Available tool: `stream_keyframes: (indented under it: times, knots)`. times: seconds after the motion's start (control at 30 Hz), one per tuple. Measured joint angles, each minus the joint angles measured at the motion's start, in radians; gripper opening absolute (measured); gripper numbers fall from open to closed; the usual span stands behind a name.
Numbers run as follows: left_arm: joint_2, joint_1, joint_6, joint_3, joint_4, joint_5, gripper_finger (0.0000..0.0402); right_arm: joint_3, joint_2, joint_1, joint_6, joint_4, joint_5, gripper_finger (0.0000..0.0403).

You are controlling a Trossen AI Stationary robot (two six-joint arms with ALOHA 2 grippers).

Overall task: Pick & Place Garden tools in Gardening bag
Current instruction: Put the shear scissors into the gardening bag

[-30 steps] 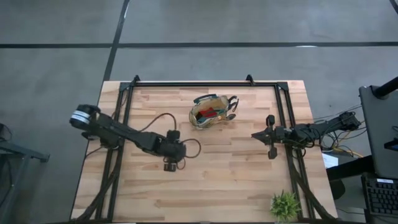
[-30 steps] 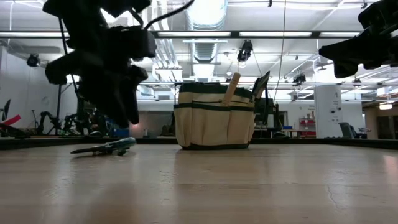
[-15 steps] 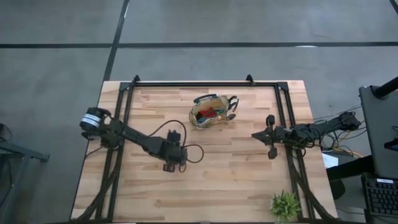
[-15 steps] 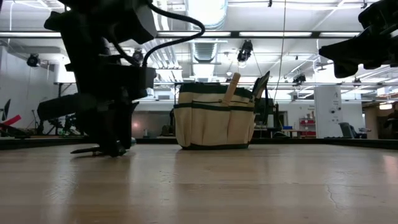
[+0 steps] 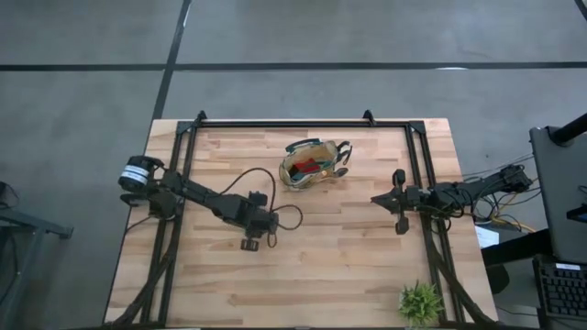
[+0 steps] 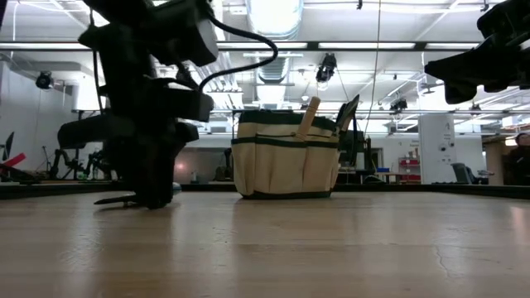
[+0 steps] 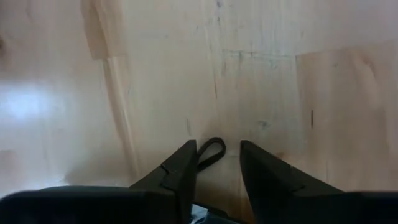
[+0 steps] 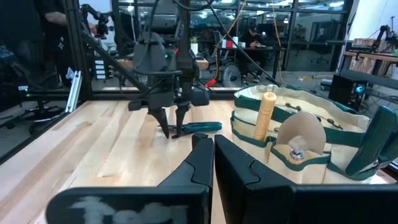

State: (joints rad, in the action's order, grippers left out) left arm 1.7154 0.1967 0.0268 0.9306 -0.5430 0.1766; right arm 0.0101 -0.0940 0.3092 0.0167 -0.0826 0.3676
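Left claw (image 8: 172, 127) is down on the table (image 5: 348, 266), fingers spread around the shears (image 8: 198, 126) — their long axis runs toward the bag (image 5: 310, 166). Right claw (image 5: 398, 201), nearly closed and empty, waits beside the bag.

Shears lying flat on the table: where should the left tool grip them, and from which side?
Probably across the narrow width near mid-length, coming straight down. The shears lie flat and low on the table, so there is little to pinch from the side. The left tool hangs over them, fingers open and pointing down, so it looks lined up for that.
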Motion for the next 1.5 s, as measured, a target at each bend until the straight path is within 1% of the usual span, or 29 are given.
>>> stream_keyframes:
  times: [0.2,0.37,0.53,0.83,0.93,1.07,1.5]
  knots:
    - [0.002,-0.060,-0.005,-0.001,0.002,-0.092,0.0095,0.000,0.000,0.000,0.001,0.000,0.000,0.0008]
    - [0.003,-0.072,-0.007,-0.002,0.010,-0.087,0.0060,0.000,0.000,0.000,0.001,0.000,0.000,0.0008]
    - [0.002,-0.073,0.000,-0.003,0.012,-0.075,0.0011,0.000,0.000,0.000,0.001,0.000,0.000,0.0008]
    - [-0.018,-0.073,0.013,0.011,0.016,-0.064,0.0002,0.000,0.000,0.000,0.001,0.000,0.000,0.0008]
    - [-0.044,-0.075,0.013,0.021,0.015,-0.024,0.0001,0.000,0.000,0.000,-0.001,0.000,0.000,0.0008]
    - [-0.114,-0.077,0.014,0.039,0.019,0.020,0.0001,0.000,0.000,0.000,0.000,0.000,0.000,0.0008]
    - [-0.308,-0.077,0.015,0.036,0.013,0.129,0.0000,-0.001,0.000,0.000,0.001,0.000,0.000,0.0008]
